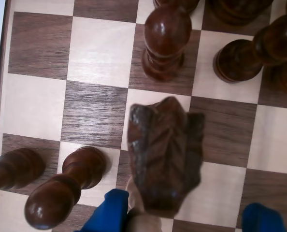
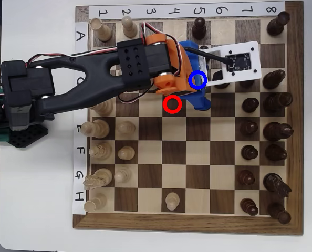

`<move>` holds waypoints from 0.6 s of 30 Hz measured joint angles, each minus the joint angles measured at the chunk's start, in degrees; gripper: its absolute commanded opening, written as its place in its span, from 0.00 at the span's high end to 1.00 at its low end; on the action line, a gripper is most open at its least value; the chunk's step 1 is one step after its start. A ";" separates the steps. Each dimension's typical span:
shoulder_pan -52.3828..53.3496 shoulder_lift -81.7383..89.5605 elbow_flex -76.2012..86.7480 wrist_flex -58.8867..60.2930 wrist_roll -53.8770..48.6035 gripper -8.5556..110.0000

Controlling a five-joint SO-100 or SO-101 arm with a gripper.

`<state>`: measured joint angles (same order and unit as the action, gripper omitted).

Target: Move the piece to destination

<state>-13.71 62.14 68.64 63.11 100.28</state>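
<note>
In the wrist view, the gripper [image 1: 184, 220] is standing released, its 2 blue fingers [image 1: 109, 212] well apart. The piece [image 1: 142, 220] is sitting at the bottom edge, touching the left-hand finger, with the dark knight [image 1: 165, 154] just above it. In the overhead view, the arm is hiding the blue-ringed destination.

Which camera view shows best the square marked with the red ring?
The overhead view. There the red-ringed square is a dark square with no piece on it. The wrist view shows several board squares and dark pieces, but no ring, so I cannot tell which square it is, or whether it is in that view at all.
</note>
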 measured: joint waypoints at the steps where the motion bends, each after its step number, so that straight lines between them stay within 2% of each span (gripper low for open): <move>1: 0.00 0.00 0.00 0.00 0.00 0.65; 18: -1.23 0.00 0.00 1.41 0.00 0.63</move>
<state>-14.94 62.14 68.64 64.51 100.28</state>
